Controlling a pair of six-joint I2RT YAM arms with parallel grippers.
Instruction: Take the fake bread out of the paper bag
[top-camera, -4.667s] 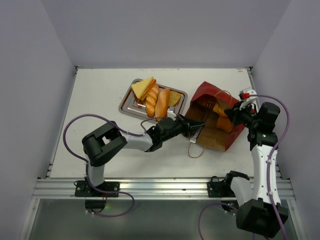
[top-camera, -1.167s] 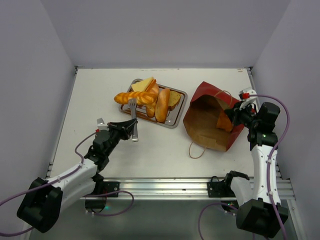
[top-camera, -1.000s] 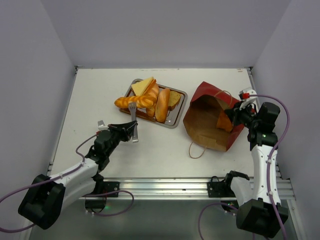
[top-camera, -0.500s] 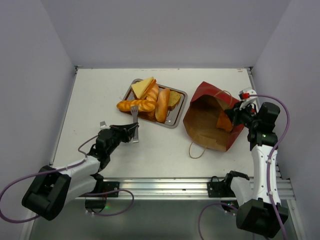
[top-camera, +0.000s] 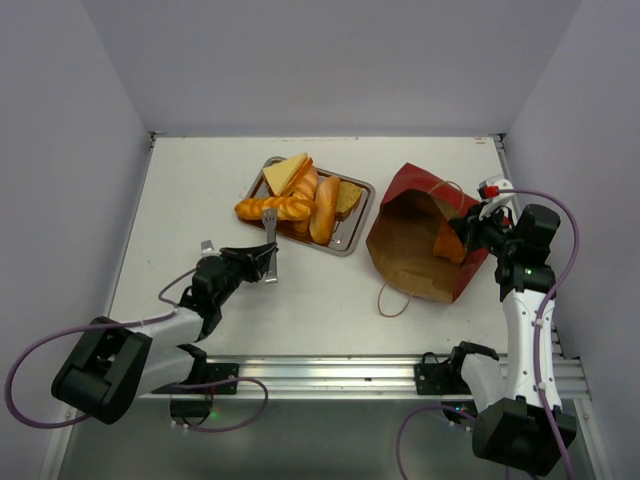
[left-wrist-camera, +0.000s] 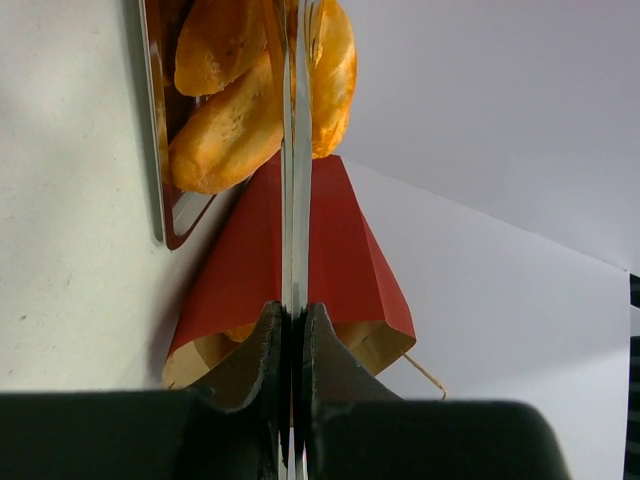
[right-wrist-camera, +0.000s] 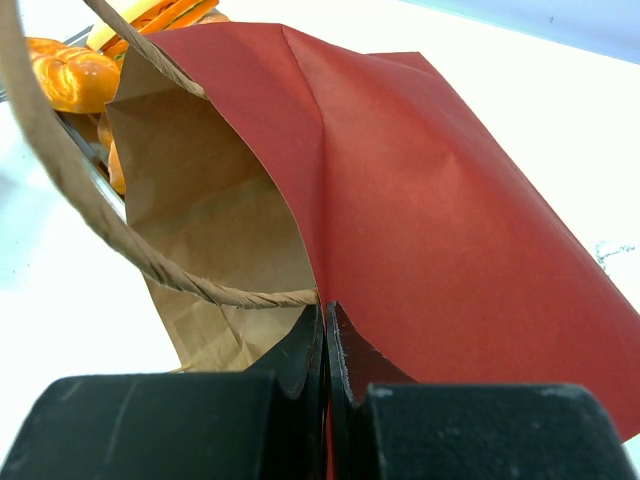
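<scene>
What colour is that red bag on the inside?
Tan-brown inside the paper bag; best in the right wrist view.

Bright even light; soft shadow beside paper bag (top-camera: 412, 240).

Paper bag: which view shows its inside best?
Top external: it looks straight into the open paper bag, with one orange bread inside. Right wrist shows only the pinched rim and part of the tan lining; left wrist mostly the red outside, split by the left gripper.
</scene>
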